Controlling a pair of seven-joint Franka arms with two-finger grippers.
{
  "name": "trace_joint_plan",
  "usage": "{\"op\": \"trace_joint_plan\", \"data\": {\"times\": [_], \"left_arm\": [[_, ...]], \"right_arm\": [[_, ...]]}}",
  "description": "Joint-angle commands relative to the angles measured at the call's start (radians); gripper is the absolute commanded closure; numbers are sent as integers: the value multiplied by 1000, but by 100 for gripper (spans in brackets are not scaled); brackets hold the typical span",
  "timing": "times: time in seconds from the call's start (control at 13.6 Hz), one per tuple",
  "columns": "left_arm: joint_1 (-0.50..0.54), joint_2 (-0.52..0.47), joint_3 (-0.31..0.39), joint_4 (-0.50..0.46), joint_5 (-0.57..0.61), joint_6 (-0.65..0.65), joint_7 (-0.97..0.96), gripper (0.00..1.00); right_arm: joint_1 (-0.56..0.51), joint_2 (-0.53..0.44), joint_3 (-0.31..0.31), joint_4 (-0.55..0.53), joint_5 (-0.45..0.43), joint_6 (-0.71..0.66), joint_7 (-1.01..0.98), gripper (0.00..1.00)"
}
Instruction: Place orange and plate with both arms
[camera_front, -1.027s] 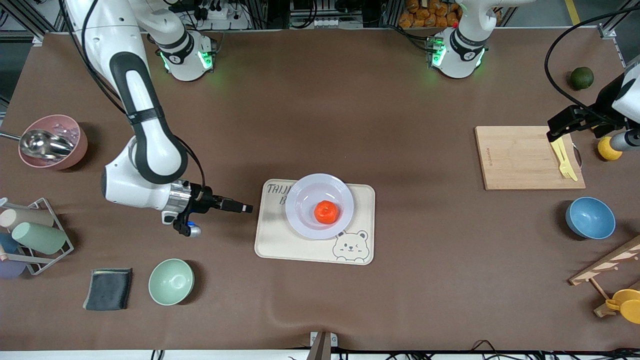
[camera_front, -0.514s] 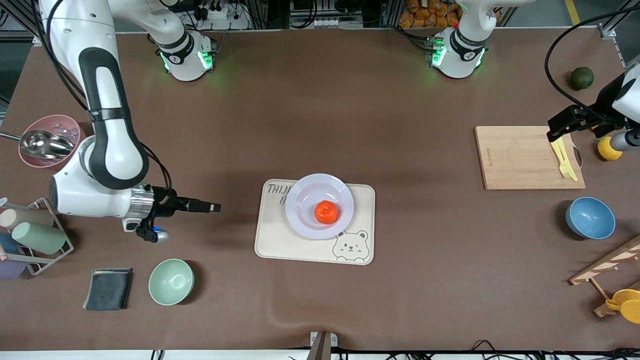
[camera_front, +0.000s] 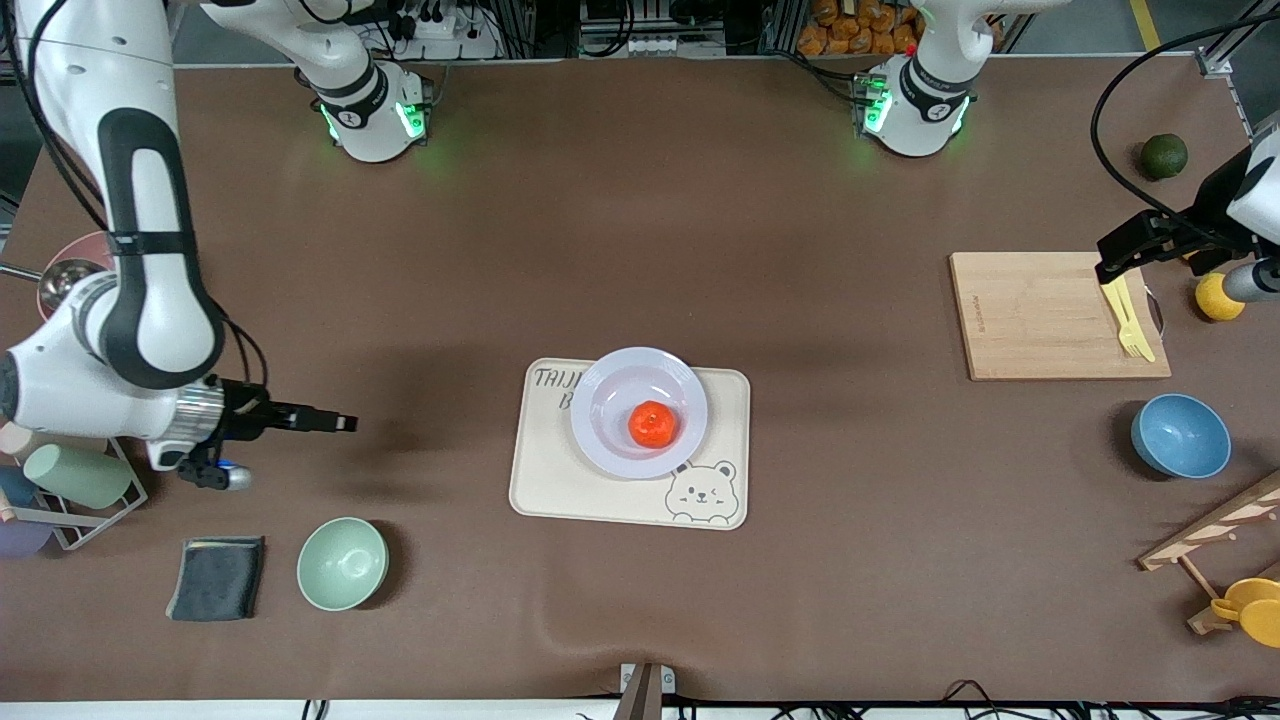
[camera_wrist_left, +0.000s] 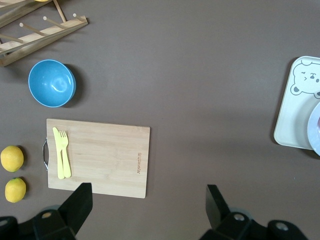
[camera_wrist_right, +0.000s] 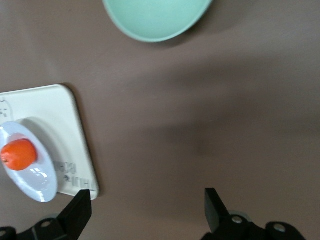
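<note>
Over bare table, right gripper (camera_front: 345, 424), jaws apart, has retreated from the plate (camera_front: 639, 412); left gripper (camera_front: 1105, 268) waits open.

Right claw (camera_wrist_right: 147, 210): both fingers (camera_wrist_right: 77, 212) spread wide, nothing between them, hanging over bare brown worktop (camera_wrist_right: 210, 115). Orange (camera_wrist_right: 19, 154) sits in the plate (camera_wrist_right: 35, 182), off-centre in the well. Plate rests on the cream tray (camera_wrist_right: 60, 125), overlapping one side of it; printed lettering shows by the tray's rounded corner just beside the plate rim. Green bowl (camera_wrist_right: 157, 17) stands on the worktop well apart from the tray, only partly in view. Soft shadow on the mat between tray and claw.
</note>
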Motion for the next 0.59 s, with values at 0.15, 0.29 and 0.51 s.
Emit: {"op": "trace_joint_plan", "data": {"times": [0.15,0.29,0.51], "left_arm": [[8,-16,2,1,-15,-15,31,0],[7,-16,0,1,-15,-15,29,0],[7,-17,-1,1,-15,-15,31,0]], "right_arm": [[-103,-149,69,17,-307,-17,-11,0],[-190,-223,150,18,-404,-69,-6,0],[-224,-311,158,40,-426,-167,3,0]]}}
